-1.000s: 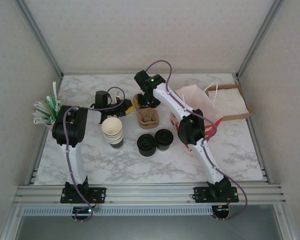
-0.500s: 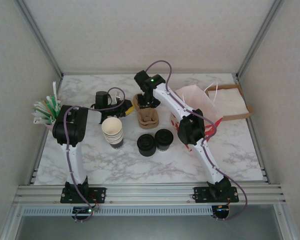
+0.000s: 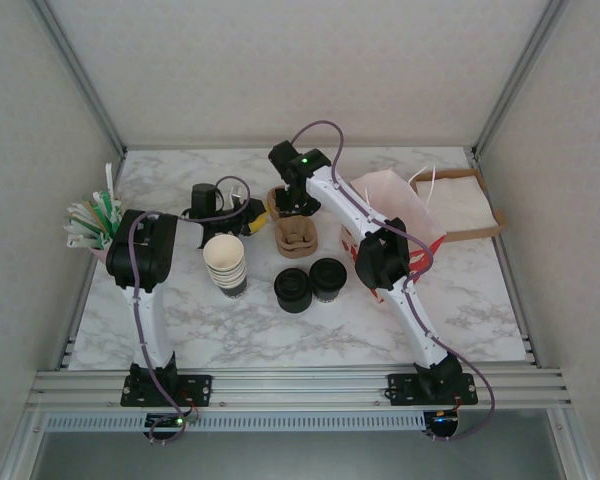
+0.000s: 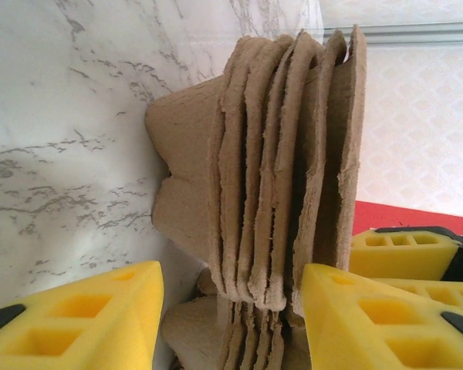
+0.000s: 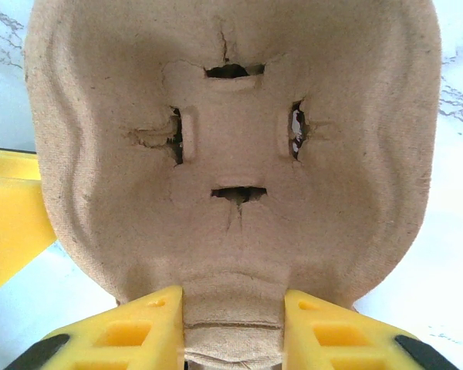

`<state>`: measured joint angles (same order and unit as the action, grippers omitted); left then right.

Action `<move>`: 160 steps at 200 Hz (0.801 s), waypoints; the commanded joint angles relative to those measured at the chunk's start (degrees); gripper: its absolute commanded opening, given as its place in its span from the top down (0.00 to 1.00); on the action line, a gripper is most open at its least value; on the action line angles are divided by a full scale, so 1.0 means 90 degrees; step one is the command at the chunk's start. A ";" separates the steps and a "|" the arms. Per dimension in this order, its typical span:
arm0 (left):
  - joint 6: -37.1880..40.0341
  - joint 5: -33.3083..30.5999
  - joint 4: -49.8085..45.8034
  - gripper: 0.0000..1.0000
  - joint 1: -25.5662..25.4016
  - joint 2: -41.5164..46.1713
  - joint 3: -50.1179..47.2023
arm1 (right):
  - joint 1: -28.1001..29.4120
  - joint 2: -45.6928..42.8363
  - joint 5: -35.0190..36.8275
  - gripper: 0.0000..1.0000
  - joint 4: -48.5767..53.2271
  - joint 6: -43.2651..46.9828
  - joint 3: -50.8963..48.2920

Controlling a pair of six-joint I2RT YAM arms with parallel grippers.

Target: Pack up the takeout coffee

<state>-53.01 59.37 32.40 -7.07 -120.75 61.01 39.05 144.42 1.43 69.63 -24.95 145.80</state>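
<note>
Rail: a ribbed aluminium frame rail (image 3: 300,385) runs across the near edge, with both arm bases bolted onto it.
Table: the white marble-patterned tabletop (image 3: 480,300) has grey veins and a smooth, slightly glossy face.
Lid stack: the round, all-black plastic lid stack (image 3: 293,290) stands near the middle, touching or just beside the coffee.
Takeout coffee: the takeout coffee (image 3: 328,279), a small dark-sided cup under a round black lid, stands upright on the table to the right of the lids. It is apart from both grippers.
Cup stack: the nested, lidless, cream-rimmed paper cup stack (image 3: 225,263) sits to the left of the lids.
Carriers: the brown moulded pulp cup carriers (image 3: 296,238) are nested behind the coffee. They are rough and fibrous, with ragged edges and cross-shaped slits in the cup wells.
Left gripper: the left gripper (image 4: 230,271) has its yellow foam-block fingers spread wide either side of the carriers' edge, with a gap on one side.
Right gripper: the right gripper (image 5: 231,297) has its yellow fingers pressed against both sides of the top carrier's narrow end tab, holding it.
Bag: the white paper bag (image 3: 390,200) stands open-mouthed beside the right arm. Its red print is too small to read.
Cardboard tray: a shallow brown cardboard tray (image 3: 495,228) at the far right holds white paper.
Straws: green and white wrapped straws (image 3: 92,218) bunch at the far left.
Room: pale textured wall panels (image 3: 300,70) sit between aluminium posts.
</note>
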 commanded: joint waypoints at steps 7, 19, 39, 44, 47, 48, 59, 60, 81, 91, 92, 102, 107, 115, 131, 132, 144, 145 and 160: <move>0.0089 -0.0005 -0.0083 0.51 -0.0105 -0.0159 0.0083 | 0.0115 -0.0204 -0.0177 0.68 -0.0169 -0.0097 -0.0039; 0.0216 -0.0103 -0.0249 0.52 -0.0103 -0.0167 0.0096 | 0.0118 -0.0250 -0.0154 0.68 -0.0178 -0.0098 -0.0039; 0.0365 -0.0238 -0.0472 0.51 -0.0103 -0.0177 0.0125 | 0.0116 -0.0316 -0.0130 0.68 -0.0186 -0.0099 -0.0049; 0.0372 -0.0245 -0.0475 0.51 -0.0103 -0.0183 0.0120 | 0.0115 -0.0334 -0.0122 0.68 -0.0189 -0.0105 -0.0050; 0.0380 -0.0249 -0.0483 0.52 -0.0104 -0.0186 0.0121 | 0.0117 -0.0339 -0.0114 0.68 -0.0195 -0.0107 -0.0048; 0.0376 -0.0254 -0.0489 0.52 -0.0104 -0.0182 0.0118 | 0.0116 -0.0336 -0.0112 0.68 -0.0196 -0.0108 -0.0047; 0.0410 -0.0282 -0.0532 0.51 -0.0111 -0.0188 0.0125 | 0.0115 -0.0362 -0.0115 0.68 -0.0216 -0.0113 -0.0061; 0.0416 -0.0281 -0.0538 0.51 -0.0107 -0.0187 0.0125 | 0.0115 -0.0362 -0.0113 0.68 -0.0216 -0.0111 -0.0064; 0.0433 -0.0293 -0.0553 0.52 -0.0107 -0.0209 0.0115 | 0.0125 -0.0457 -0.0099 0.68 -0.0309 -0.0128 -0.0170; 0.0437 -0.0298 -0.0553 0.52 -0.0103 -0.0212 0.0115 | 0.0126 -0.0488 -0.0076 0.68 -0.0316 -0.0123 -0.0194; 0.0439 -0.0298 -0.0553 0.52 -0.0103 -0.0209 0.0115 | 0.0125 -0.0489 -0.0069 0.68 -0.0315 -0.0125 -0.0194; 0.0434 -0.0298 -0.0556 0.52 -0.0109 -0.0208 0.0115 | 0.0124 -0.0513 -0.0018 0.68 -0.0309 -0.0131 -0.0211; 0.0438 -0.0298 -0.0554 0.52 -0.0103 -0.0216 0.0115 | 0.0124 -0.0536 0.0005 0.68 -0.0305 -0.0131 -0.0229; 0.0441 -0.0307 -0.0563 0.52 -0.0105 -0.0225 0.0125 | 0.0130 -0.0564 0.0056 0.68 -0.0319 -0.0129 -0.0256; 0.0440 -0.0293 -0.0563 0.52 -0.0099 -0.0236 0.0135 | 0.0127 -0.0659 0.0123 0.68 -0.0369 -0.0132 -0.0356; 0.0436 -0.0296 -0.0563 0.52 -0.0101 -0.0236 0.0135 | 0.0126 -0.0662 0.0124 0.68 -0.0371 -0.0125 -0.0358; 0.0429 -0.0298 -0.0563 0.52 -0.0098 -0.0244 0.0144 | 0.0129 -0.0704 0.0172 0.68 -0.0383 -0.0128 -0.0393; 0.0430 -0.0298 -0.0563 0.52 -0.0100 -0.0250 0.0144 | 0.0126 -0.0704 0.0167 0.68 -0.0378 -0.0128 -0.0391; 0.0434 -0.0303 -0.0563 0.52 -0.0102 -0.0247 0.0149 | 0.0134 -0.0723 0.0201 0.68 -0.0372 -0.0110 -0.0389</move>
<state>-50.52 57.47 29.15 -7.33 -121.71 61.41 39.44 141.38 1.91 67.44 -25.34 142.78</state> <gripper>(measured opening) 0.480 0.321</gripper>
